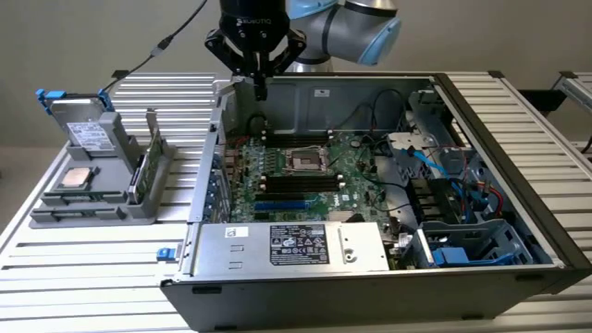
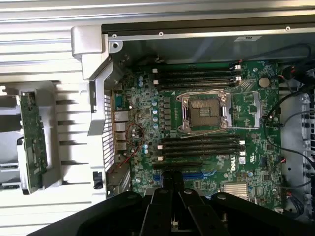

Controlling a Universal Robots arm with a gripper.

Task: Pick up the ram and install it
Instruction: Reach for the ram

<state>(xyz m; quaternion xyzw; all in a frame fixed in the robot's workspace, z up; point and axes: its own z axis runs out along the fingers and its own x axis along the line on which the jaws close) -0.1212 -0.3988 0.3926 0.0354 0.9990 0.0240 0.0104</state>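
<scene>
**A:** On the slatted table (image 1: 83, 277), what sits where, counting twelve o'clock as the far edge in the exterior view?

**B:** An open computer case (image 1: 518, 187) takes up the middle and the three o'clock side. Its motherboard (image 1: 324, 173) lies flat inside, with a processor socket (image 1: 306, 161) near the centre. Long black slots (image 1: 298, 184) run just at six o'clock of that socket, and more run at twelve o'clock of it. A silver power box (image 1: 296, 243) with a printed label sits along the case's six o'clock edge.

**A:** And the ram?

**B:** The ram (image 1: 138, 179) stands on its long edge in a grey holder (image 1: 74, 211) at nine o'clock of the case, outside it and well apart from the motherboard. In the wrist view the ram (image 2: 33, 142) barely shows in that same holder, at the picture's left edge. Nothing touches it.

**A:** Does the holder carry anything else?

**B:** A square silver chip (image 1: 76, 177) lies flat at twelve o'clock of the ram. A drive (image 1: 82, 125) with blue tabs stands at the holder's twelve o'clock end.

**A:** Where is the gripper?

**B:** The gripper (image 1: 260, 94) hangs above the case's far wall, at about eleven o'clock of the socket. It is well apart from the ram.

**A:** How do its fingers stand?

**B:** They are pressed together with nothing between them. In the wrist view the gripper (image 2: 173, 173) has its dark tips side by side over the motherboard, next to a blue slot (image 2: 199, 174).
</scene>
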